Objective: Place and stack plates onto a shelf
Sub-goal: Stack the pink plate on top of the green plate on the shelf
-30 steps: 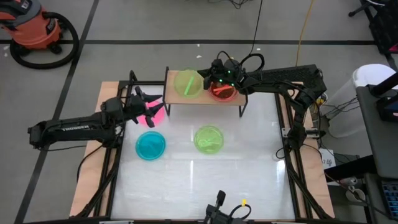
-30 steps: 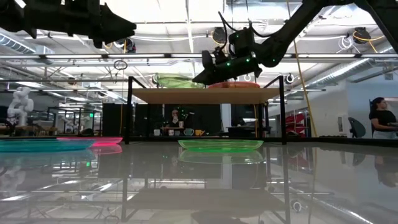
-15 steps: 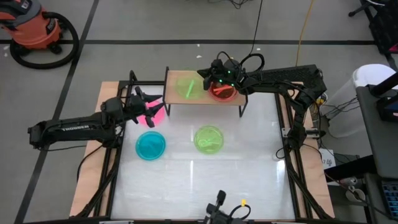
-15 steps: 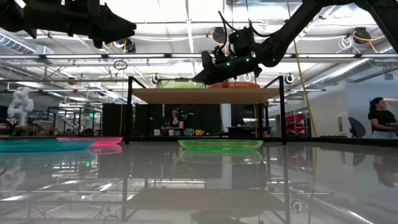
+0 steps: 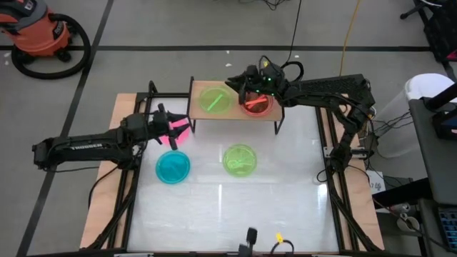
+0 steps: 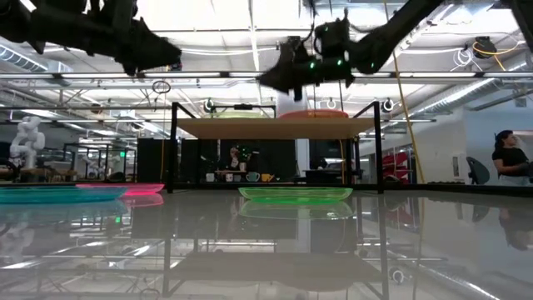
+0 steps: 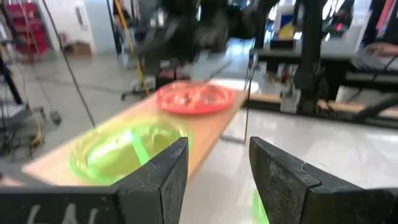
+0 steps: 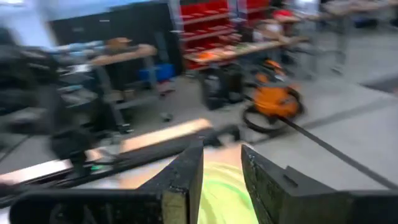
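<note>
Shelf (image 5: 234, 108) holds green plate (image 5: 214, 99), orange plate (image 5: 255, 105).

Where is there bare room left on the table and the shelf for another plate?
The small light-wood shelf is full: a translucent green plate and an orange plate cover it, with the right hand above. It is crowded by the pink plate, under the left hand. The table is bare right of the green plate and nearer than the blue plate.
</note>
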### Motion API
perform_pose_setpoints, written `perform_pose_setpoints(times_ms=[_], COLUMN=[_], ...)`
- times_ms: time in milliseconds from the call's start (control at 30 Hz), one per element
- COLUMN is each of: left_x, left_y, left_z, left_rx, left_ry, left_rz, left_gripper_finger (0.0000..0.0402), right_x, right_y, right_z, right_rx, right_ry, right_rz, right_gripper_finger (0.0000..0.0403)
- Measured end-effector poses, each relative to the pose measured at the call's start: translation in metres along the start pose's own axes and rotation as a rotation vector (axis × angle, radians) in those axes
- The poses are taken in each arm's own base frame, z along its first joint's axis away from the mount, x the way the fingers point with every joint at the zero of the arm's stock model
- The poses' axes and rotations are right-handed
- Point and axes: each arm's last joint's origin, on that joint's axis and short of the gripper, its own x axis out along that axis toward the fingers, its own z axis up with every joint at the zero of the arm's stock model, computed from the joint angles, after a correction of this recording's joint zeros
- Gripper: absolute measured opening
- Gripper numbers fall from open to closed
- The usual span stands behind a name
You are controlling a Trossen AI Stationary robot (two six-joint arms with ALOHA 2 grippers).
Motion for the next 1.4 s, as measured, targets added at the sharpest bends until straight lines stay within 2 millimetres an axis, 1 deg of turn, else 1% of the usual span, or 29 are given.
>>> perform_pose_setpoints(times_ms=[100, 167, 267, 367, 467, 567, 667, 800, 867, 967, 1067, 1133, 1400], left_x=[-0.001, -0.002, -0.002, 0.0, 0.007, 0.018, 0.028, 0.04, 0.047, 0.055, 0.059, 0.061, 0.061], left_y=[-0.003, -0.004, -0.006, -0.01, -0.016, -0.022, -0.026, -0.029, -0.029, -0.028, -0.022, -0.016, -0.001], left_z=[-0.009, -0.014, -0.019, -0.027, -0.035, -0.044, -0.055, -0.071, -0.078, -0.09, -0.1, -0.106, -0.117], left_rx=[0.006, 0.026, 0.059, 0.096, 0.115, 0.15, 0.17, 0.187, 0.213, 0.245, 0.249, 0.243, 0.201], left_ry=[0.094, 0.178, 0.325, 0.457, 0.534, 0.62, 0.751, 0.962, 1.025, 1.09, 1.148, 1.18, 1.239], left_rz=[0.048, 0.1, 0.171, 0.201, 0.188, 0.171, 0.183, 0.226, 0.26, 0.287, 0.317, 0.339, 0.385], left_gripper_finger=[0.0177, 0.0177, 0.0177, 0.0177, 0.0177, 0.0177, 0.0177, 0.0177, 0.0177, 0.0177, 0.0177, 0.0177, 0.0177], right_x=[-0.01, -0.017, -0.031, -0.05, -0.072, -0.095, -0.117, -0.142, -0.153, -0.165, -0.172, -0.175, -0.177], right_y=[0.02, 0.038, 0.07, 0.103, 0.13, 0.152, 0.168, 0.177, 0.18, 0.182, 0.183, 0.182, 0.183], right_z=[0.019, 0.031, 0.036, 0.033, 0.03, 0.019, 0.001, -0.024, -0.036, -0.047, -0.052, -0.051, -0.049], right_rx=[-0.043, -0.079, -0.176, -0.279, -0.334, -0.371, -0.396, -0.403, -0.406, -0.408, -0.429, -0.429, -0.423], right_ry=[0.0, 0.009, 0.028, 0.043, 0.017, 0.009, 0.027, 0.034, 0.032, -0.01, -0.054, -0.063, -0.076], right_rz=[0.105, 0.154, 0.223, 0.274, 0.252, 0.245, 0.25, 0.205, 0.181, 0.152, 0.132, 0.132, 0.135], right_gripper_finger=[0.0095, 0.0095, 0.0095, 0.0095, 0.0095, 0.0095, 0.0095, 0.0095, 0.0095, 0.0095, 0.0095, 0.0095, 0.0095])
